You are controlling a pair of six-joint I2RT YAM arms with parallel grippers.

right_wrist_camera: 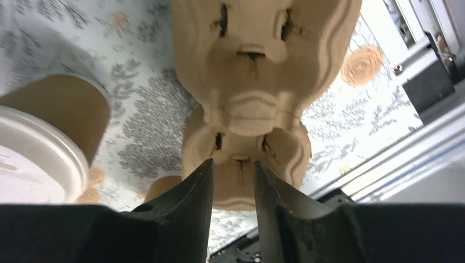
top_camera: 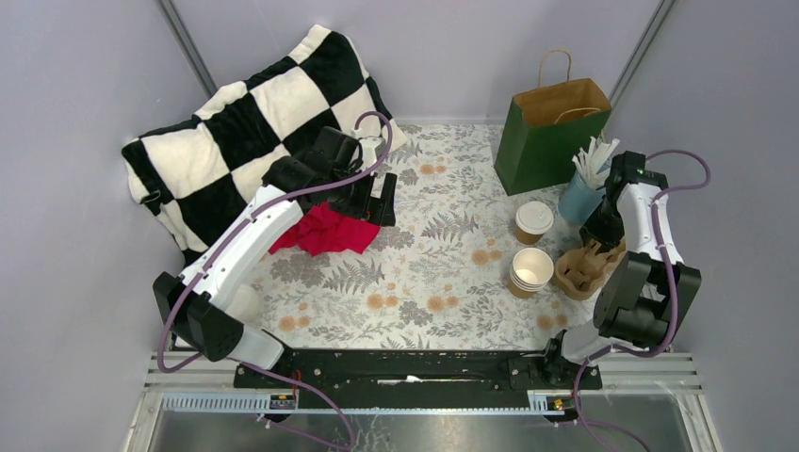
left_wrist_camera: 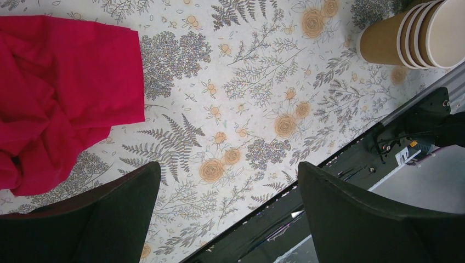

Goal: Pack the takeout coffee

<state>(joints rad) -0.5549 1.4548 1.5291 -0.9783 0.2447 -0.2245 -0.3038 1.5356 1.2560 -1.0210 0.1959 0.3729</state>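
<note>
Narrowly parted at the right gripper (right_wrist_camera: 233, 161), poised just over the cup carrier (right_wrist_camera: 257, 66), with nothing clearly clamped. Not yet packed: takeout coffee (top_camera: 533, 221) upright and lidded, left of the carrier and behind it, outside any well. Left to do: lifting, seating. Touching the carrier's left side, stack of lidless cups (top_camera: 530, 271), probably crowding the path. Beyond the carrier, green paper bag (top_camera: 551, 122). Far left of it, left gripper (left_wrist_camera: 227, 170) gaping wide beside red cloth (left_wrist_camera: 60, 93).

A black-and-white checkered cushion (top_camera: 254, 122) leans in the far left corner of the floral-patterned worktop (top_camera: 443, 301), with a crumpled red cloth (top_camera: 325, 231) just in front of it. At far right stands 1 green paper bag (top_camera: 546, 146) (brown inside, 2 handles up), and a blue holder of white sticks (top_camera: 577, 200) sits beside it. Nearer, a stack of lidless brown cups (top_camera: 530, 271) sits just beside a molded cardboard carrier (top_camera: 577, 273).
</note>
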